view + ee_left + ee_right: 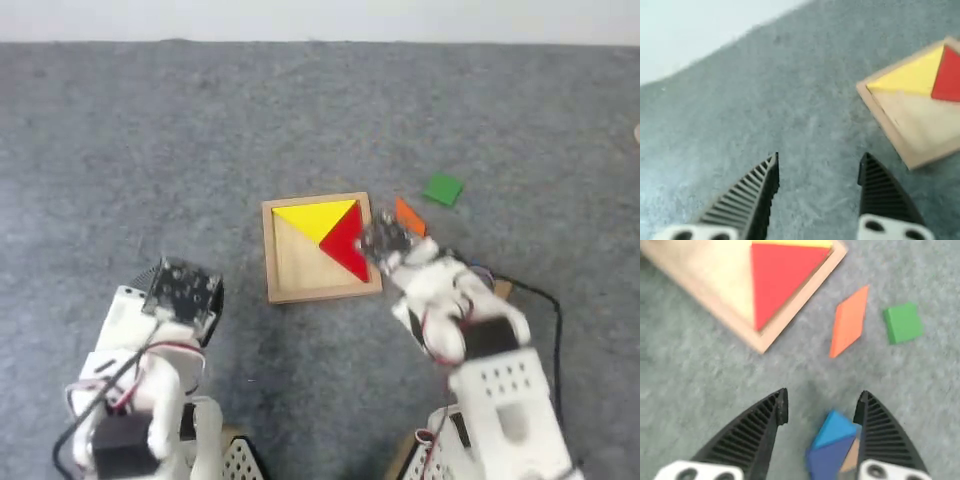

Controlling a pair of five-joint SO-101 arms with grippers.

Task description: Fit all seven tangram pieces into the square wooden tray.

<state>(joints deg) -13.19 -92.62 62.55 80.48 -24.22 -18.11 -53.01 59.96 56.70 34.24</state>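
Hovering over the grey bench (pixel 690 380), the right pincer (pixel 823 400) is spread, with blue pieces (pixel 832 440) just beside one finger. Beyond lie an orange parallelogram (pixel 849 321) and a green square (pixel 903 322), outside the wooden tray (pixel 762 340). The tray holds a red triangle (pixel 782 277) and a yellow triangle (pixel 315 217). The left pincer (pixel 820 165) is spread and empty, near the tray.
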